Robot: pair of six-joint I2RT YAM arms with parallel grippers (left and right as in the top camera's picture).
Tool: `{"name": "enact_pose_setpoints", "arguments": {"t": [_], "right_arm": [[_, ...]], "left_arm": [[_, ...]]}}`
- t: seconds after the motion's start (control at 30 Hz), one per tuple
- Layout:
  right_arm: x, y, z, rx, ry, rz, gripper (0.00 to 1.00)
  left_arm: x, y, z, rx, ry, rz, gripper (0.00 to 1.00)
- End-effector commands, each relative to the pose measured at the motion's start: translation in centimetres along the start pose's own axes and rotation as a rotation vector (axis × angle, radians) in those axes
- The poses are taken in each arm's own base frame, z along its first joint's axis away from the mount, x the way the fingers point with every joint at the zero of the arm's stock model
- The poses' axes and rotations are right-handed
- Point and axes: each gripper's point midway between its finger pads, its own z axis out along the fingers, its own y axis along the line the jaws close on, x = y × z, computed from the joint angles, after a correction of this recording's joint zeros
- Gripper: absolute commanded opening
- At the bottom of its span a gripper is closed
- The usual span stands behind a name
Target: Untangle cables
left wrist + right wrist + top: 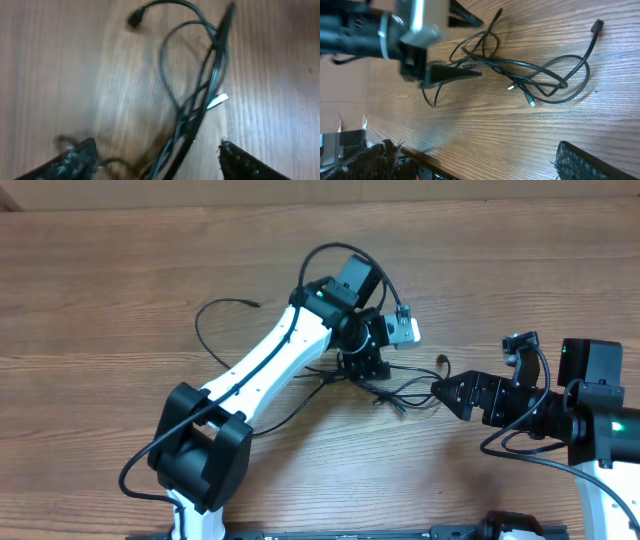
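Note:
The cables [397, 391] lie as a knotted bundle of thin black cords in the middle of the wooden table. One strand loops far left to a plug tip [252, 303]. Another plug tip [441, 360] lies to the right. My left gripper [362, 368] is open just above the bundle's left part. In the blurred left wrist view the cables [202, 97] run between its fingers [155, 160]. My right gripper [441, 392] is open and empty at the bundle's right end. Its view shows the cables [535, 75] ahead of its fingers [475, 160], with the left gripper [455, 72] over them.
The wooden table [120, 280] extends around the bundle. The left arm [270, 360] crosses from the front left to the middle. The right arm's base [590, 420] stands at the right edge. The table's front edge [410, 150] shows in the right wrist view.

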Motion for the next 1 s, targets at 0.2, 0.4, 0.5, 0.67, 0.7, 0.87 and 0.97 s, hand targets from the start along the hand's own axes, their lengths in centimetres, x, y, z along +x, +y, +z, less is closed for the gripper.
{"name": "enact_pose_setpoints", "arguments": {"t": [0.2, 0.4, 0.5, 0.67, 0.7, 0.87, 0.97], "right_arm": [[-0.1, 0.2, -0.2, 0.0, -0.011, -0.014, 1.0], [0.6, 2.4, -0.2, -0.132, 0.031, 0.08, 1.0], [0.6, 3.1, -0.2, -0.167, 0.039, 0.066, 1.0], [-0.5, 6.1, 0.1, -0.285, 0.013, -0.04, 1.0], [-1.0, 6.7, 0.3, -0.293, 0.002, -0.034, 1.0], [-3.6, 8.3, 2.2, -0.212, -0.095, -0.046, 0.99], [-5.3, 9.5, 4.2, -0.103, -0.205, -0.175, 0.99]], "left_arm": [[-1.2, -0.6, 1.5, -0.016, -0.051, -0.166, 0.04], [-8.7, 4.5, -11.1, -0.12, -0.283, -0.661, 0.04], [-10.7, 5.3, -17.1, -0.174, -0.375, -0.743, 0.04], [-12.9, 4.8, -23.0, -0.178, -0.498, -0.895, 0.04], [-13.2, 4.5, -23.8, -0.176, -0.51, -0.91, 0.04], [-13.9, 3.6, -24.6, -0.16, -0.527, -0.933, 0.04], [-13.9, 3.3, -24.4, -0.153, -0.517, -0.934, 0.04]]}}
